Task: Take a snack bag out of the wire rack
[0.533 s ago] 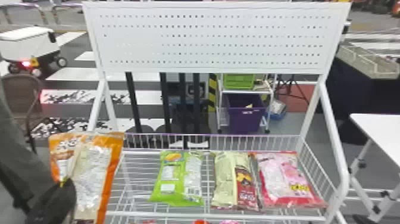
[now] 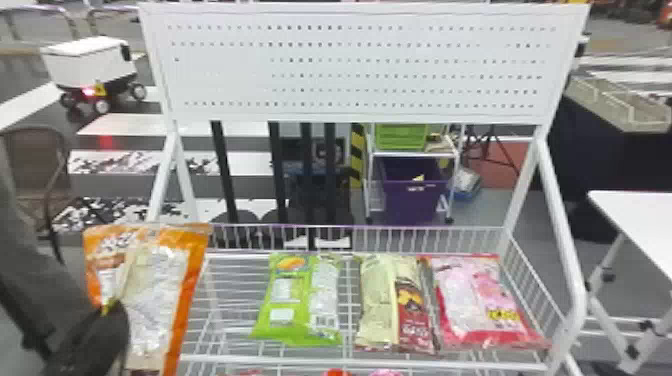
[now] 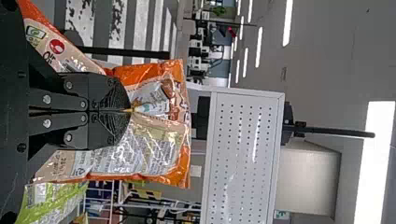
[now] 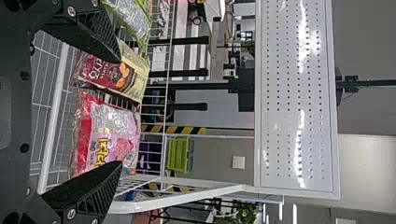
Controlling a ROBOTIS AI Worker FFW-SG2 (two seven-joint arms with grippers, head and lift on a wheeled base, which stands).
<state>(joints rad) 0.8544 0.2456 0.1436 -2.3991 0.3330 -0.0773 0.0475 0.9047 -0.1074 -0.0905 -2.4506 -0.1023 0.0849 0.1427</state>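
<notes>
Biggest, in the middle: the white wire rack point(image 2: 350, 360), with a white board point(image 2: 360, 65) full of little holes on top. To the right, a white table point(image 2: 645, 220). Behind on the left, a white cart point(image 2: 82, 62) on small wheels. Behind the rack, a purple bin point(image 2: 412, 200) low down, with a green basket point(image 2: 400, 137) above. At the rack's left end, the big orange snack bag point(image 2: 150, 290), upright, in the left gripper point(image 2: 107, 305). Too hard to tell if all the way out of the rack. In the rack, lying side by side: the pink bag point(image 2: 480, 300) at the right, the cream and brown bag point(image 2: 392, 302) next to it, then the green bag point(image 2: 300, 300). Left fingers clamped tight on a pinch of orange bag. Right gripper point(image 4: 119, 112) in front of the rack, fingers wide apart, with nothing held.
</notes>
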